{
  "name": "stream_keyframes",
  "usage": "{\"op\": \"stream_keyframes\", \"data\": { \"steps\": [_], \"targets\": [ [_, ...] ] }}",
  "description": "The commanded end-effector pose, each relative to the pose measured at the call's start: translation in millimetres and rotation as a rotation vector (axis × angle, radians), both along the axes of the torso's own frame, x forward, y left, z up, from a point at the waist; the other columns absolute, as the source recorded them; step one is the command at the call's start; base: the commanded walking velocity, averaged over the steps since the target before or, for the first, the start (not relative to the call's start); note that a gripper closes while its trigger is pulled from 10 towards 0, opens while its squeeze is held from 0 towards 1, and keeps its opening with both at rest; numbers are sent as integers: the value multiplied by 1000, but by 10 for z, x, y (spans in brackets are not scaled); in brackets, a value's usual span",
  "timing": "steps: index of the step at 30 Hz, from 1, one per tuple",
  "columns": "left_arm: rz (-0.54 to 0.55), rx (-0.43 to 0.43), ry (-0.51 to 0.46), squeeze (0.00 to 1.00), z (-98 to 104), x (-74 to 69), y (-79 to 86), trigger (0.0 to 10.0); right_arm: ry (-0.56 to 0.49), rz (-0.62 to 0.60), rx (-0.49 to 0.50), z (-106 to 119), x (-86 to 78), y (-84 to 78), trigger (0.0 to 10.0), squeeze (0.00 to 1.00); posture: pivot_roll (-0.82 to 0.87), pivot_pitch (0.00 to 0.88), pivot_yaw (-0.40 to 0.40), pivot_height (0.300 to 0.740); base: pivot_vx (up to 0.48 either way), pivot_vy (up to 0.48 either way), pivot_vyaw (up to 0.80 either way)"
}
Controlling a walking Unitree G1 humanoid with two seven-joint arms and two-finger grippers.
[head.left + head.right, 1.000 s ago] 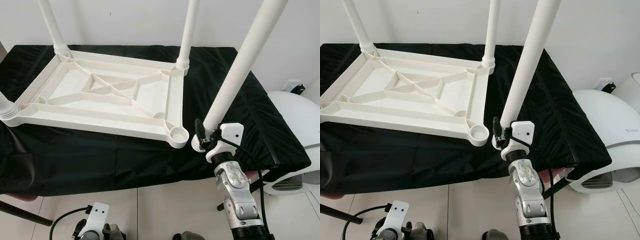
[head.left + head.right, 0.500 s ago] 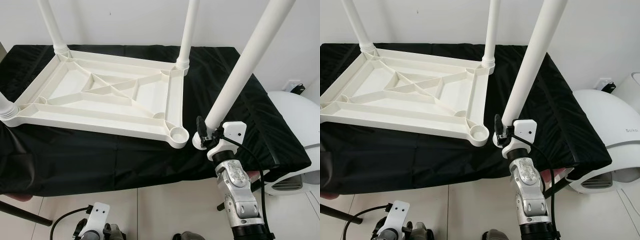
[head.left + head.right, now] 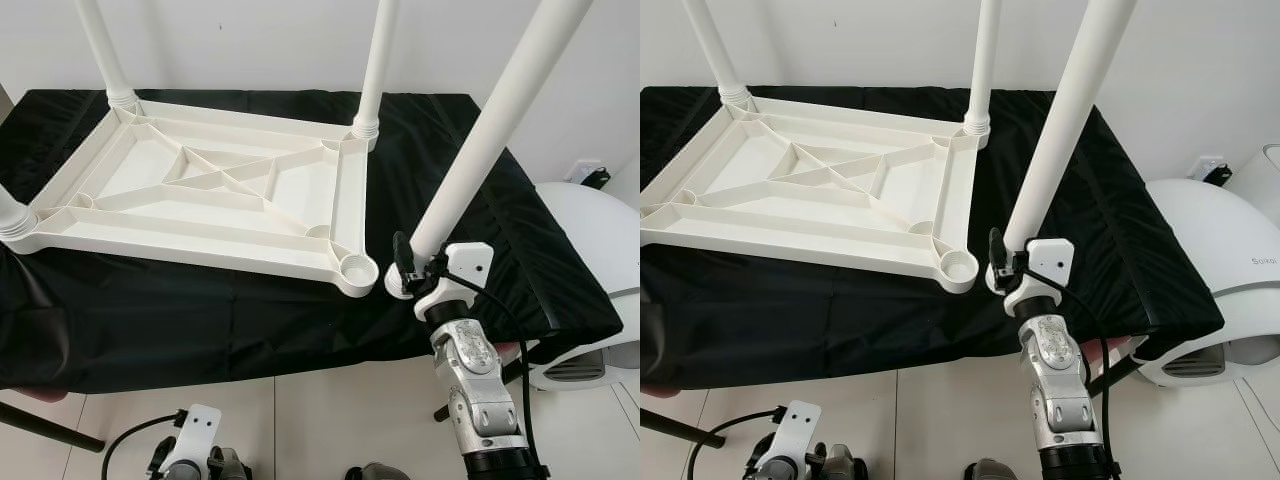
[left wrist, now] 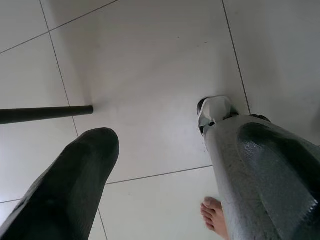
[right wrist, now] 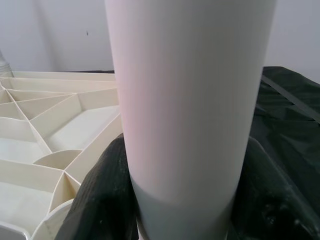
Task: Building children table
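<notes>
Evidently the right gripper (image 3: 408,272) clenches the last leg (image 3: 480,150) beside the tabletop's (image 3: 200,190) empty socket (image 3: 358,268), ready for insertion.

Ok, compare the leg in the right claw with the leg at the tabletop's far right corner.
The held leg leans, while the far right leg stands upright. The held leg's foot hangs beside the empty near-right socket, gripped by the right claw; the far right leg is seated in the tabletop. Both are plain white tubes.
</notes>
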State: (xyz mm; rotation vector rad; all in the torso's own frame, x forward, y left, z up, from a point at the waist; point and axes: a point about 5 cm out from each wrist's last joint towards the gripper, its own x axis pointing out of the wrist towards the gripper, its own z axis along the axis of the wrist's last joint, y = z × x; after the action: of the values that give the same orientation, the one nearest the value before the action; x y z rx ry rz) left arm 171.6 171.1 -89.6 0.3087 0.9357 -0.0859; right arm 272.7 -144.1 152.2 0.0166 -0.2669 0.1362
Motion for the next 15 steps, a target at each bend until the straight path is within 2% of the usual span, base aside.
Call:
{"op": "stream_keyframes", "data": {
  "steps": [1,15],
  "targets": [
    [-19,-23,87,0,-90,-185,-54,10000,-19,8,9,34,16,9,10000,0,13,129,-9,740,0,0,0],
    [-30,-17,85,0,-92,-193,-51,10000,-17,10,8,28,11,13,10000,0,17,133,-2,740,0,0,0]
  ]
}}
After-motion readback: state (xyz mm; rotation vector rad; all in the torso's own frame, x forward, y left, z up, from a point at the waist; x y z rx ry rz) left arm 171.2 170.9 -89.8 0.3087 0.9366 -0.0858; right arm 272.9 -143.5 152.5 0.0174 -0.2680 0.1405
